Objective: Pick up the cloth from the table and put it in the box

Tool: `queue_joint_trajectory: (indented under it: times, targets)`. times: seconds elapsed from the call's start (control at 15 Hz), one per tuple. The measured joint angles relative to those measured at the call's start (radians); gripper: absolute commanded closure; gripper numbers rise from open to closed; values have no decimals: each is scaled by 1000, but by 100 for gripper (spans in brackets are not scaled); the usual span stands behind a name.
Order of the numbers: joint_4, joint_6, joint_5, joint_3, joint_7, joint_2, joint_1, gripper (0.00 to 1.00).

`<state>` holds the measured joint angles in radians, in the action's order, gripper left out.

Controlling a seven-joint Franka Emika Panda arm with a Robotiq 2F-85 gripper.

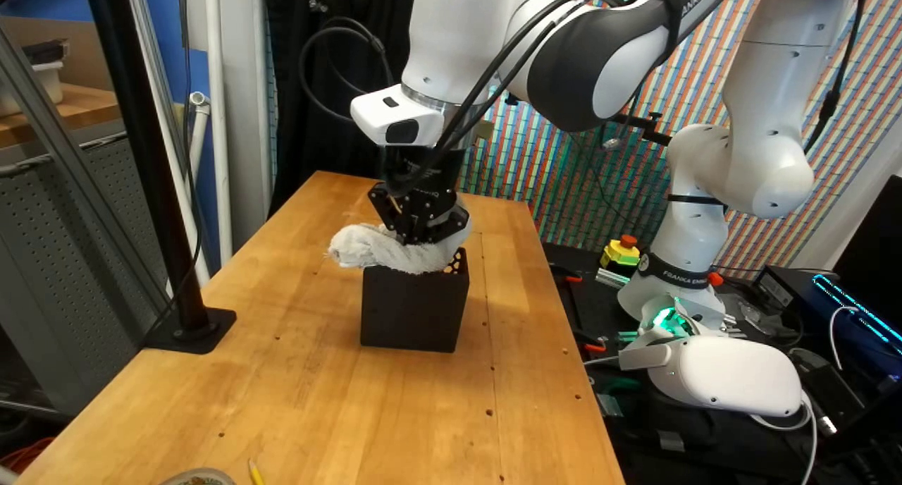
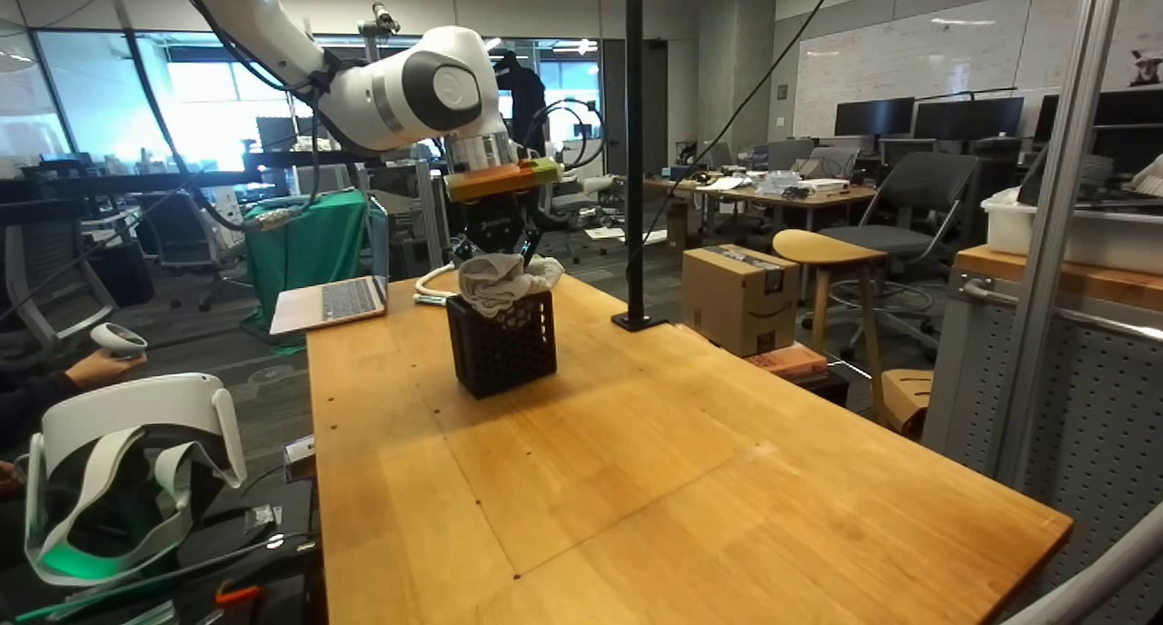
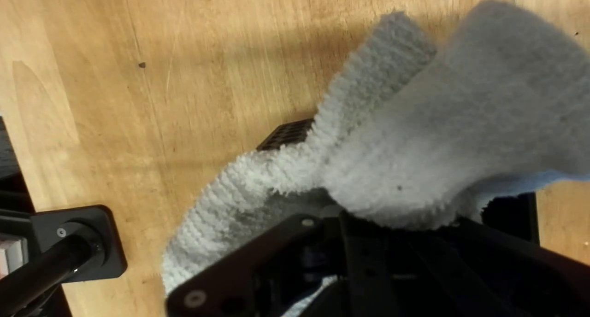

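Note:
The cloth is whitish grey and fluffy; it is bunched over the top of the black box in both exterior views (image 1: pixel 384 249) (image 2: pixel 502 284). The black box (image 1: pixel 412 309) has perforated sides and stands upright on the wooden table; it also shows in an exterior view (image 2: pixel 504 357). My gripper (image 1: pixel 417 237) points down just above the box opening and is shut on the cloth. Parts of the cloth hang out past the box rim on the sides. In the wrist view the cloth (image 3: pixel 428 142) hides most of the box (image 3: pixel 290 133) and the fingertips (image 3: pixel 368 222).
A black pole on a flat base (image 1: pixel 190 330) stands at the table edge; it also shows in the wrist view (image 3: pixel 78 243). A yellow pencil (image 1: pixel 255 473) and a round object (image 1: pixel 199 478) lie at the near edge. An open laptop (image 2: pixel 336 302) sits at a table corner.

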<state>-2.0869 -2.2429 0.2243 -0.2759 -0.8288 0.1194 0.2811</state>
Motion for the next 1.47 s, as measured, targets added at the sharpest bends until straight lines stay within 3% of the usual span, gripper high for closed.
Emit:
queue_joint_trajectory:
  times: [0.47,1.0,1.47]
  targets:
    - [39,39,-20,2,-12,42,-20,95]
    - [30,39,-123,22,-142,45,-94,95]
    - [-2,-13,-52,-4,-124,17,-49,95]
